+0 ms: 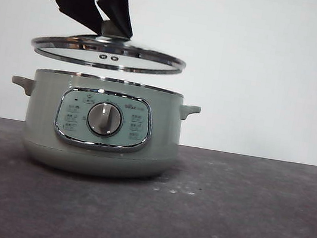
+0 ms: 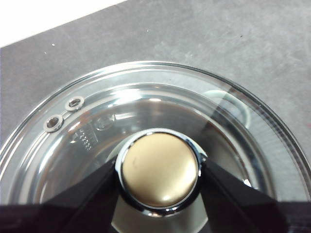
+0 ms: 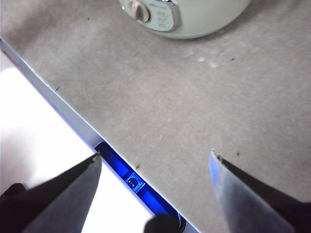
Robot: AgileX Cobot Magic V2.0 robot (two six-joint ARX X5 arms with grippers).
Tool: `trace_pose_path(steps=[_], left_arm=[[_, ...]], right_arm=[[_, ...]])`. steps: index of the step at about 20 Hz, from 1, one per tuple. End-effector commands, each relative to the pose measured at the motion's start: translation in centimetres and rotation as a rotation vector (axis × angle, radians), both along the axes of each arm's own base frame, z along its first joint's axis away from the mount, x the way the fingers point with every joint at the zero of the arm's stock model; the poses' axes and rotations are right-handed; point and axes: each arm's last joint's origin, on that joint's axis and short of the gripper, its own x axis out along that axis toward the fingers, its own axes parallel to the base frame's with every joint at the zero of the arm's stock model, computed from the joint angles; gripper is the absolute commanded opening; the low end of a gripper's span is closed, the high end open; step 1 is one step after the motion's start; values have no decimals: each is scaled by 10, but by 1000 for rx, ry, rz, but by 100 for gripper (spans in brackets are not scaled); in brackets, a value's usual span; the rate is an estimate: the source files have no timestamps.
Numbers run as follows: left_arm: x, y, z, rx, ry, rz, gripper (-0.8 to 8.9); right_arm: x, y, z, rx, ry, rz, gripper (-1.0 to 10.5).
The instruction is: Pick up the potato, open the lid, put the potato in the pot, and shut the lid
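Two grippers, one busy. My left gripper (image 1: 114,27) comes in at the upper left of the front frame, jaws clenched on the knob of the lid (image 1: 108,55). In the left wrist view those jaws pinch the knob from both sides, low in the frame, centre. The lid hangs level above the pot (image 1: 102,125), clear of its rim, a gap of white wall showing between them. The pot sits left of centre on the grey table (image 1: 237,228), dial facing the camera.

My right gripper (image 3: 154,165) is moving near the table edge, jaws spread wide, nothing between them; the pot is only a sliver at the top of that view.

The potato: not visible in any view. Through the glass the pot's inside looks dark and I can't make out anything in there. Could be inside already, could be out of frame. With the right jaws empty, my guess is the lid is either going back down or waiting for a drop, and I can't tell which.

Risks from here:
- The knob is smooth and rounded, so a pinch grip could slip and the glass lid would drop onto the pot or the table.
- The lid could come down off-centre or tilted, so the chrome rim catches the pot's edge and sits crooked.
- Closing on an empty pot, if the potato never went in.
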Motion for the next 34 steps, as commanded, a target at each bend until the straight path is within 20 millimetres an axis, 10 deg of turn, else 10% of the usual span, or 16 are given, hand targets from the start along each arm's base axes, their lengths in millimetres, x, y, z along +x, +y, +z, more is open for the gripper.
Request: trace_pose_path(steps=[1, 25, 29, 34], left_arm=[[11, -5, 4, -24, -55, -5, -9], [30, -14, -35, 38, 54, 7, 12], [29, -14, -34, 34, 61, 3, 357], [25, -12, -29, 34, 62, 4, 357]], right_arm=[[-10, -8, 1, 9, -5, -43, 377], [-29, -26, 4, -17, -56, -116, 377], [-29, -26, 4, -16, -57, -117, 377], [-29, -26, 4, -17, -57, -117, 377]])
